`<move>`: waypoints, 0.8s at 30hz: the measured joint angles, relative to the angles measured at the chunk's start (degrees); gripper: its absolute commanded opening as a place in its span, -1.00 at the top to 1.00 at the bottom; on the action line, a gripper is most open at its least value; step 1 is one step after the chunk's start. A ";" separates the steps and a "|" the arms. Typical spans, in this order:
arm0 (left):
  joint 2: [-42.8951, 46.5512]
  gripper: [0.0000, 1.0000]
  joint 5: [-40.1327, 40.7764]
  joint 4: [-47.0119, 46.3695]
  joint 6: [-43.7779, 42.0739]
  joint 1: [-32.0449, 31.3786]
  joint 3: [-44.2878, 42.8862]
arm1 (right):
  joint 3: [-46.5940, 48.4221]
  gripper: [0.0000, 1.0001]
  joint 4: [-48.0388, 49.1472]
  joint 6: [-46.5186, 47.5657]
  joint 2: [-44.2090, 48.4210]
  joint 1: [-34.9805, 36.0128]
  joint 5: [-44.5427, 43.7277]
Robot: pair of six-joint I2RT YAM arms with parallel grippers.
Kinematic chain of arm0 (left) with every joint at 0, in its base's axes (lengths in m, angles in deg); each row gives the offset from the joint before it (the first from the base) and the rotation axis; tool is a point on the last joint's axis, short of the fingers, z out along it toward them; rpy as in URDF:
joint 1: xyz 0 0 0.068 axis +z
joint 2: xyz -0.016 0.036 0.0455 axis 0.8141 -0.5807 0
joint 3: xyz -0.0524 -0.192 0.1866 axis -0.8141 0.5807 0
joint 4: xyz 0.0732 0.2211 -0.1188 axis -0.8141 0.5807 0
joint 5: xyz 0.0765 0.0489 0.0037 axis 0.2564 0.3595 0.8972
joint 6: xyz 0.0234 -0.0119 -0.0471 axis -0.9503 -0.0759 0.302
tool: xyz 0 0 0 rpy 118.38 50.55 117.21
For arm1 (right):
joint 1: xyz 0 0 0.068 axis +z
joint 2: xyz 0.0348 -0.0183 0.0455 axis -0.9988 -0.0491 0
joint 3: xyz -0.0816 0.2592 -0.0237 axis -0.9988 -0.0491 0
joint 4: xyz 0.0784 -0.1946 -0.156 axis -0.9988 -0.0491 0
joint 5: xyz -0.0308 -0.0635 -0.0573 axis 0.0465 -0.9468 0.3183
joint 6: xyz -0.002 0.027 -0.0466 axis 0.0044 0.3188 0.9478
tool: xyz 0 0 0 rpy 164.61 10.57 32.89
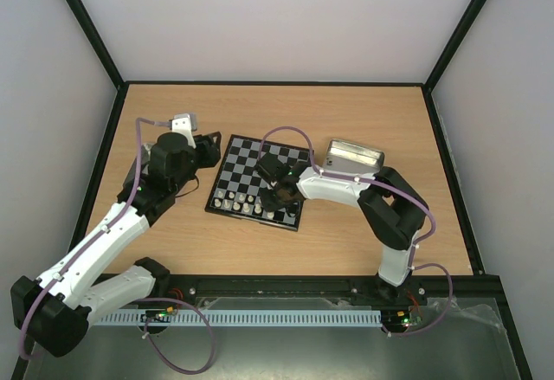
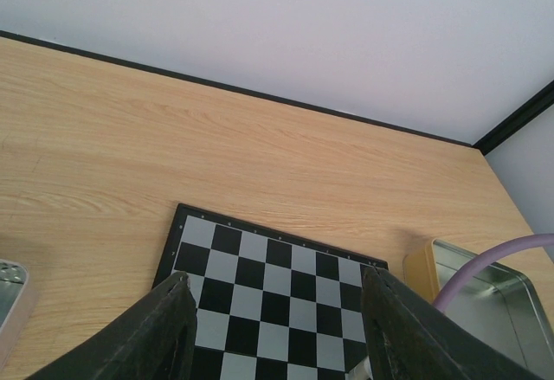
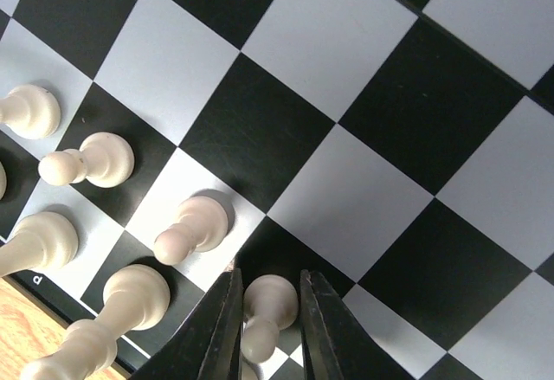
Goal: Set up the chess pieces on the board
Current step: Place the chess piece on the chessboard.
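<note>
Chess pieces (image 1: 238, 200) line the near rows of the board (image 1: 260, 159), the right tool (image 3: 269, 273) bracketing a pawn (image 3: 270, 306) at placement, grip indeterminate, left tool (image 2: 277, 278) spread and empty; next should be a straight upward withdrawal.

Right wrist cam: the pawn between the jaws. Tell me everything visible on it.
The pawn is cream-white and glossy like plastic, with a round head, a narrow neck and a flared round base. It stands upright on a black square of the board, last in a line of white pawns. The right gripper has its jaws close on both sides of it; whether they press it cannot be told.
</note>
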 measured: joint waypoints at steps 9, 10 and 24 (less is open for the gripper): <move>0.00 -0.09 -0.57 0.00 0.00 0.07 0.00 | 0.37 0.46 -0.02 -1.31 0.11 0.00 -1.27; 0.00 -0.09 -0.61 -0.02 0.02 0.07 0.00 | 0.46 0.44 -0.07 -1.60 0.24 0.00 -1.62; 0.37 -0.09 -1.42 0.00 0.02 0.44 0.00 | 0.72 0.28 0.02 -6.23 12.83 -3.98 -13.70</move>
